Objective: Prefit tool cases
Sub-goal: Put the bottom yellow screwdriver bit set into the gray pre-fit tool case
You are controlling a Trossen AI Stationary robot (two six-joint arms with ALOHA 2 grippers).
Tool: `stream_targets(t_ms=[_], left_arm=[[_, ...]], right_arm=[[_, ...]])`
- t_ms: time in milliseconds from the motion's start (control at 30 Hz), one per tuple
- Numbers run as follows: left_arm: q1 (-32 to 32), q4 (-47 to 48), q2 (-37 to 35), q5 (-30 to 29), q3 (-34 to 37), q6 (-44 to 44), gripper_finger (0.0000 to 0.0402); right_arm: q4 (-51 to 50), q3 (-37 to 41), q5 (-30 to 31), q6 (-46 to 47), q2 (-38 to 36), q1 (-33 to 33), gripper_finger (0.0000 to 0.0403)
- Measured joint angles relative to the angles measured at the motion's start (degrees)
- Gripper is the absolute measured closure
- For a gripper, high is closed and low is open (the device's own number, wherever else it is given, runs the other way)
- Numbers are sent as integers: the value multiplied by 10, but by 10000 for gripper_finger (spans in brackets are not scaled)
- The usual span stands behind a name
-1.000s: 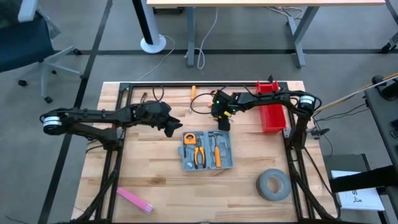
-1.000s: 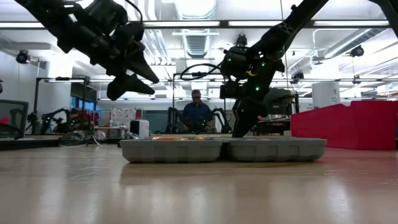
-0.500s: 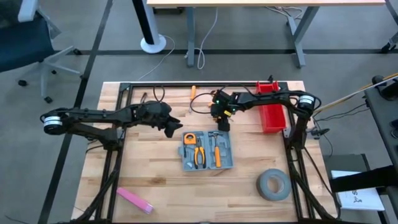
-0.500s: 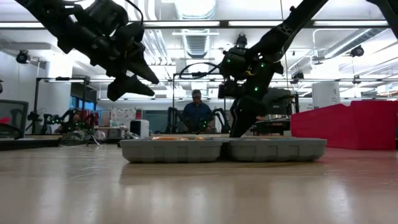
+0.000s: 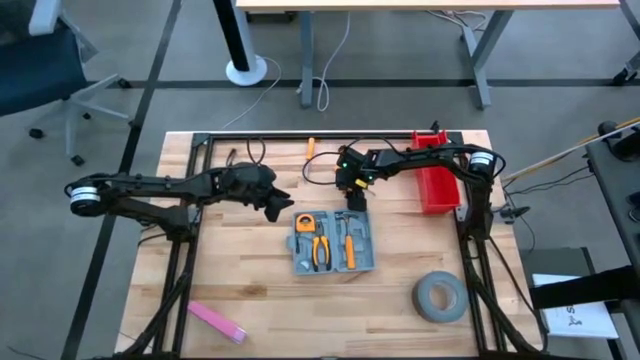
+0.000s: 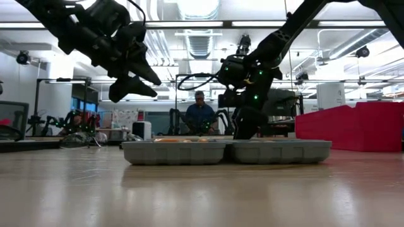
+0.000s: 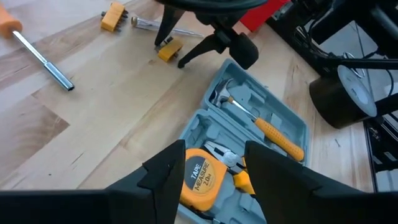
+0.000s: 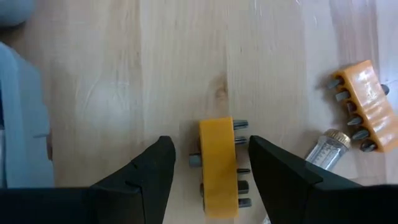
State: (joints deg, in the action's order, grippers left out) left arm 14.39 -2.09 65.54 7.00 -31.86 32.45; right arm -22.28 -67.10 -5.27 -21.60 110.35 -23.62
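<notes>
Two open fingers of our right gripper now straddle the yellow plastic bit holder, having shifted slightly toward it, ready to grasp. Our left gripper hovers unclenched over the open blue-grey plastic tool case mid-table; bare wood surrounds both.

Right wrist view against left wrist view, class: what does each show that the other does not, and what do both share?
Only the right wrist view: the straddled yellow bit holder's bits show plainly.

Only the left wrist view: the open tool case with its hammer, tape measure and pliers, a loose screwdriver, the grey tape roll, and the left tool, open, above the case.

Both: the wooden table, a second orange bit holder and the right tool, open, straddling a yellow bit holder lying on the wood.
</notes>
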Motion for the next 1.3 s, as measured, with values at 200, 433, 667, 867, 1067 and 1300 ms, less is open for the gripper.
stream_targets(t_ms=[200,433,667,867,1067,1300], left_arm=[[0,1,0,0,0,-1,222],[-1,0,0,1,0,-1,222],[-4,1,0,4,0,1,231],[-5,1,0,13,0,2,226],[-5,1,0,13,0,2,224],[-5,0,0,12,0,2,232]], right_arm=[[-7,0,-6,-18,-12,0,215],[-19,0,-7,-36,-13,-1,215],[-19,3,-7,-39,-13,-15,215],[-19,3,-10,-45,-14,-19,215],[-19,4,-27,-39,-14,-18,215],[-15,4,-27,-39,-14,-15,215]])
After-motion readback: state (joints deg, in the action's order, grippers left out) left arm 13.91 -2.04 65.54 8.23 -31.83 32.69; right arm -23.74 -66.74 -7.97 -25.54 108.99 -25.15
